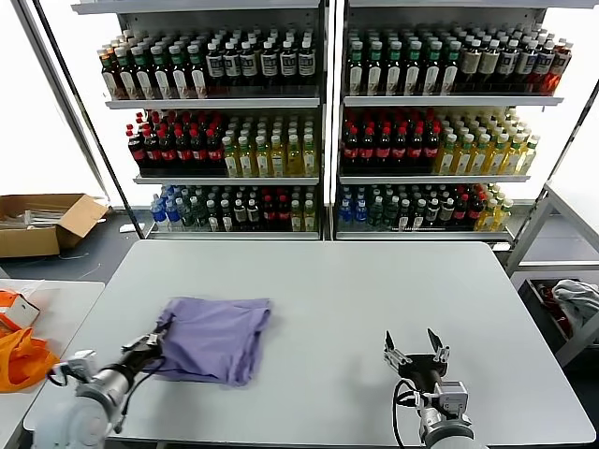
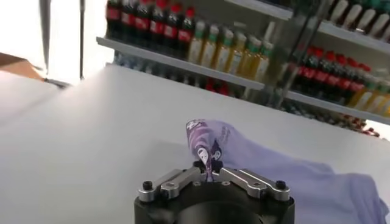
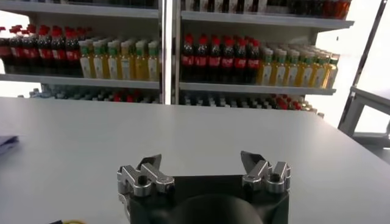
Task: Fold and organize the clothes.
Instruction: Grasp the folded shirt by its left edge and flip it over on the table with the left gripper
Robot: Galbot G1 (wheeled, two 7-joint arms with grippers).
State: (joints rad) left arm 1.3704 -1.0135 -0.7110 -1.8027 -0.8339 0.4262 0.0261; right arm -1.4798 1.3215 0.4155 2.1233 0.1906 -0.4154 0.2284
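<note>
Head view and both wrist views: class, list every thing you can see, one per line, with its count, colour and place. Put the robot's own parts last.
T-shirt: one, lavender with a dark purple print, folded on the table's left half, a corner pinched up.
Table: one, light grey, before the robot.
Shelves of bottles: two racks, red, yellow, dark and blue drinks, behind the table.
Cardboard box: one, brown, on the floor far left.
Orange bag: one, on a side table at left.
Grey-white cloth bundle: one, on a rack at right.
Left gripper: shut on the T-shirt's far-left corner.
Right gripper: open, holding nothing, over the table's near right.
</note>
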